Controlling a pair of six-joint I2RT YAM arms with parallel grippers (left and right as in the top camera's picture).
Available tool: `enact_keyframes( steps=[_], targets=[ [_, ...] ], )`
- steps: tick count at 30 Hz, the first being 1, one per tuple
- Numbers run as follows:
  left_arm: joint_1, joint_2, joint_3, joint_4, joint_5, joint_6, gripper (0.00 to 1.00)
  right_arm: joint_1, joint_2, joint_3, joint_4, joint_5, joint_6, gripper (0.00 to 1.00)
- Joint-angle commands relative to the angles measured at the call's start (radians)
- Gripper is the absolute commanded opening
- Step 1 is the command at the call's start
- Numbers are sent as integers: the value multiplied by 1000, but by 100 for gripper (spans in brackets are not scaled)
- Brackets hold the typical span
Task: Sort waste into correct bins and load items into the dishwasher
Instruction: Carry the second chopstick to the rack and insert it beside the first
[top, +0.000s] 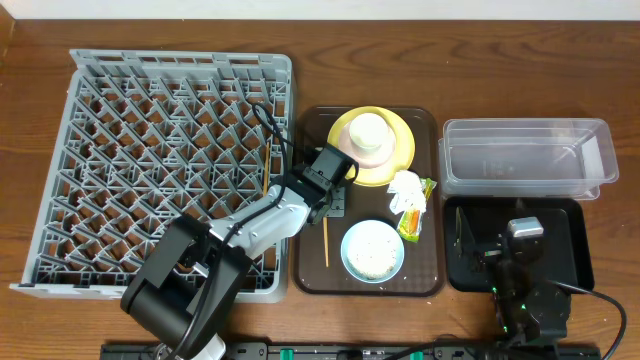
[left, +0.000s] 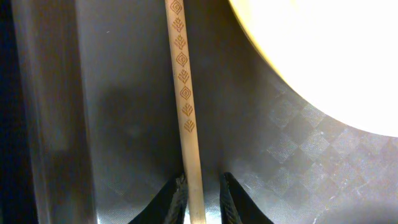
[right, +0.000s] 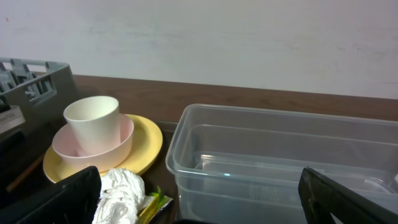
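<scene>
Chopstick (left: 186, 93): smooth pale wood, stamped diamond pattern
Tray (left: 292, 162): brown plastic, embossed chequer, faint sheen
Clear bin (right: 261, 200): glossy see-through plastic
Tissue (right: 121, 188): crumpled paper

Furniture: wooden table (top: 520, 60), dark reddish-brown, grain running left to right, filling most of overhead view. Surface matte with faint sheen. Right wrist view: narrow strip of same dark wood at table's far edge, then wall (right: 236, 37) rising behind it, plain off-white, faintly smudged. Light: soft, even, from above; shadows short and diffuse.

Lab: wooden table (top: 30, 40), bare wall (right: 217, 37)
</scene>
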Motion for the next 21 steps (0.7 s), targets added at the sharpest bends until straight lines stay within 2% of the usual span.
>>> enact_keyframes(
  steps=[1,13,21],
  targets=[
    [-5,86,-58,-33,58,5,20,-5,0,-2,-3,-5,7,99],
    [-50,86,-58,-37,-47,-33,21,-5,0,-2,-3,-5,7,99],
    [-51,98,-58,-37,-51,-42,20,-5,0,-2,-3,-5,7,99]
  ],
)
